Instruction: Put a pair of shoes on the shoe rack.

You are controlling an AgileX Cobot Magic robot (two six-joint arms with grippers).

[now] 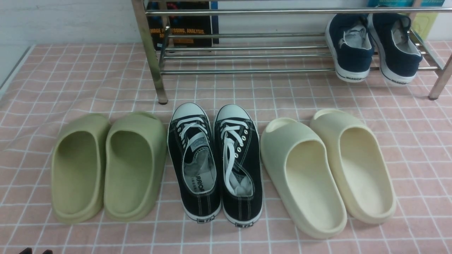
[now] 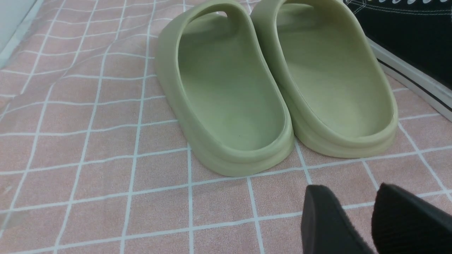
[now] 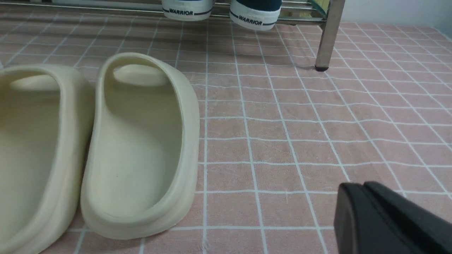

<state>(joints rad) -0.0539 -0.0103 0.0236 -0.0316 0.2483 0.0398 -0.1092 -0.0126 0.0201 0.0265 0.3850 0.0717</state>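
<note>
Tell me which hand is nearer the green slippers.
Left. The left hand is close by, on the robot's side of the green slippers; the right hand is farther off, near the cream slippers.

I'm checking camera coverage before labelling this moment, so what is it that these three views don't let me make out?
- Toes of the navy slip-on sneakers: front view, behind the rack's upper bar.
- Top of the shoe rack: front view, cut off by the upper edge.
- Cover of the dark book: front view, partly hidden by rack bars.
- Most of the left gripper: left wrist view, cut off by the lower edge.
</note>
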